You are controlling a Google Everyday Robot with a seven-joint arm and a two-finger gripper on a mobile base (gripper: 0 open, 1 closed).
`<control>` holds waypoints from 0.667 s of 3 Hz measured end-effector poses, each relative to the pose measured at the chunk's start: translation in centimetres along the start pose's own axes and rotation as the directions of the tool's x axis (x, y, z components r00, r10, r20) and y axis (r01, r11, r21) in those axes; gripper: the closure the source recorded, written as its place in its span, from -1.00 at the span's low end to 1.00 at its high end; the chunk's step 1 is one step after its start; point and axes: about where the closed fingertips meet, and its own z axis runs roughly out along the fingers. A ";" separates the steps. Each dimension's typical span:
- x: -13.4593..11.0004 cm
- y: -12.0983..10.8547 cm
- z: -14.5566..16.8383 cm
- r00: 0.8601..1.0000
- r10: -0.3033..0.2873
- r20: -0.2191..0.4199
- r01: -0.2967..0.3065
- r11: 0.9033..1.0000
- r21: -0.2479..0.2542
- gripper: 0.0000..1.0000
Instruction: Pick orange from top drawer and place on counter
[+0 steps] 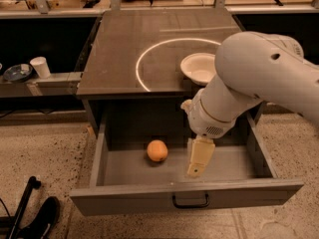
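The orange (pixel 157 151) lies in the open top drawer (pixel 124 198), just left of the gripper (pixel 199 157), which hangs low inside the drawer; released or clenched, I cannot tell. Above the gripper, 1 white bowl (pixel 197 66) sits on the counter (pixel 119 49).
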 end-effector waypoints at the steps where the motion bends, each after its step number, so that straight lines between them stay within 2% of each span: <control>1: -0.5 -0.3 0.5 1.000 0.000 0.014 0.000 1.000 -0.002 -0.94; 2: -2.2 -1.4 2.2 0.998 0.001 0.058 -0.001 1.000 -0.009 -0.80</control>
